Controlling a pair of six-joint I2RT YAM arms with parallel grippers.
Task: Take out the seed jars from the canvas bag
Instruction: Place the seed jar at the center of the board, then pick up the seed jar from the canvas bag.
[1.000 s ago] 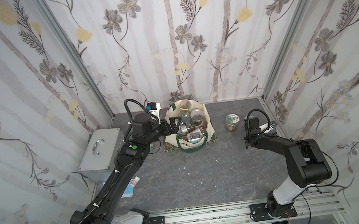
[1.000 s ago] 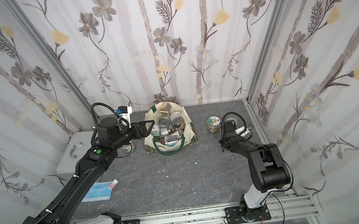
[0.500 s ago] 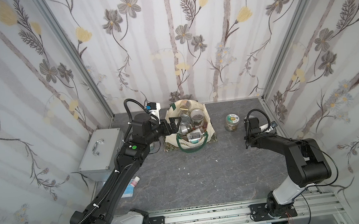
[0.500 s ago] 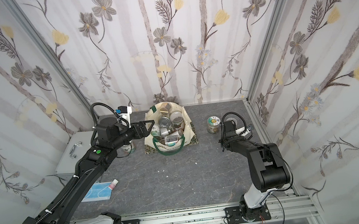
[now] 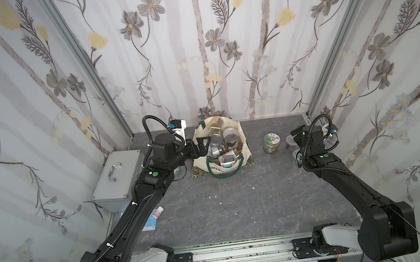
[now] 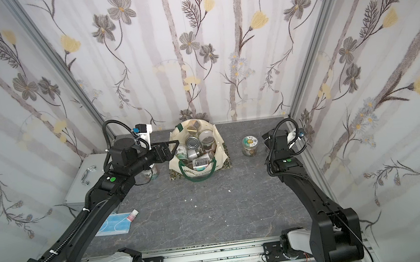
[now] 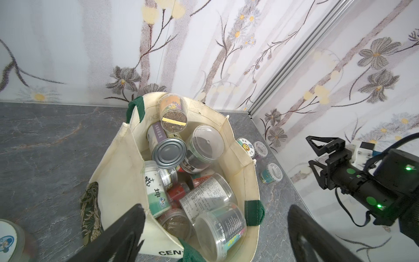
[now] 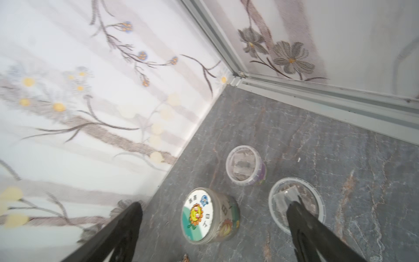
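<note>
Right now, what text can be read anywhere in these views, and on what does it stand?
"CENT": black lettering on the canvas bag, the rest cut off.
"乾坤": green-and-white seed jar inside the bag.
Fine print on the clear jar and characters on the sunflower-lid jar: too small or blurred.

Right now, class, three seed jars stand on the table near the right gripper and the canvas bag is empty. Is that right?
Not quite: the canvas bag is not empty; the left wrist view shows it holding many seed jars. Three jars do stand on the table near the right gripper.
</note>
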